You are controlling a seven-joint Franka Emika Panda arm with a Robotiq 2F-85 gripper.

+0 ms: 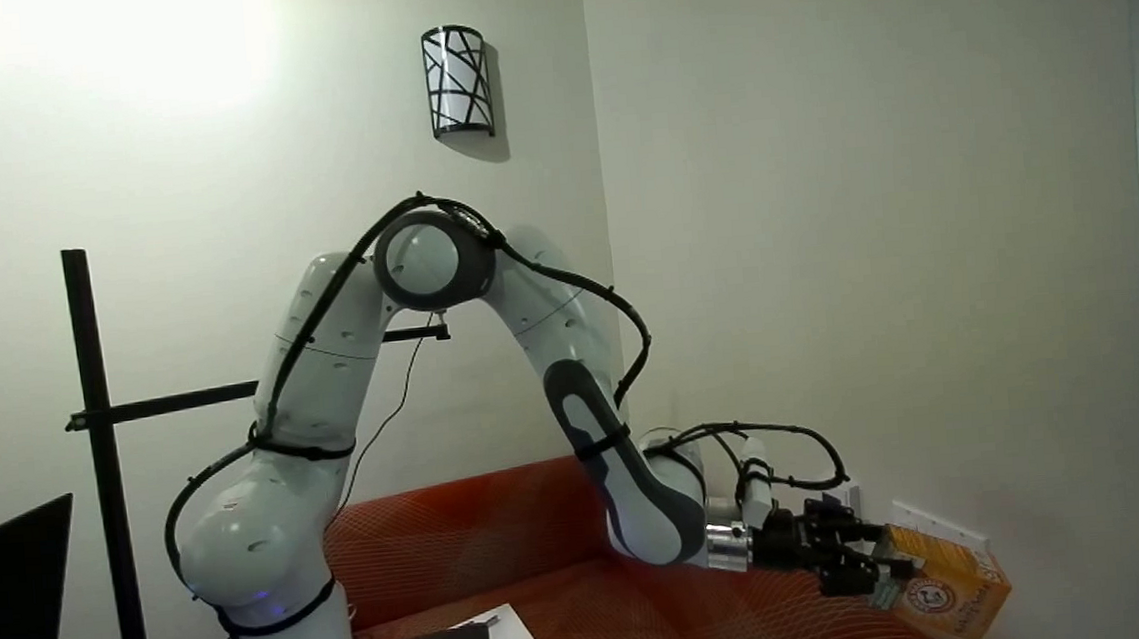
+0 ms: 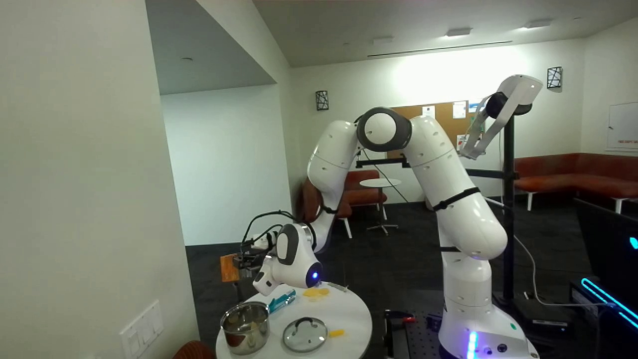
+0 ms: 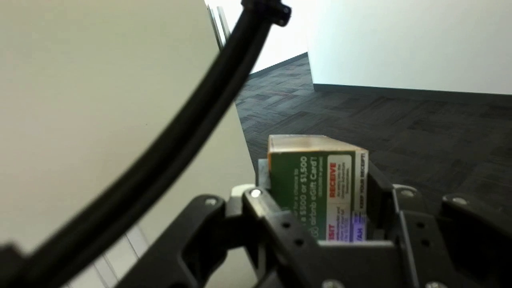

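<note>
At lower left in an exterior view, the upper arm (image 1: 334,386) slants up to a sharply bent elbow (image 1: 422,260); the forearm (image 1: 586,419) slopes down rightward and the wrist (image 1: 731,547) levels out. At far right, the gripper (image 1: 894,550) points outward, clamped on an orange box (image 1: 959,588) in mid-air, bearing a round emblem (image 1: 930,596). Wrist view, left to right across the box: green panel (image 3: 286,188), "$500 or $1,500" and "airbnb eGift Card"; white block (image 3: 339,196), red "RECEIVE"; edge strip (image 3: 361,180), "KEEP YOUR RECEIPT!".

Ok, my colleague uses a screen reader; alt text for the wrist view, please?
The gripper holds a box, its green printed face toward the viewer. A black cable slants in front of a pale wall at left; dark carpet lies beyond.
</note>
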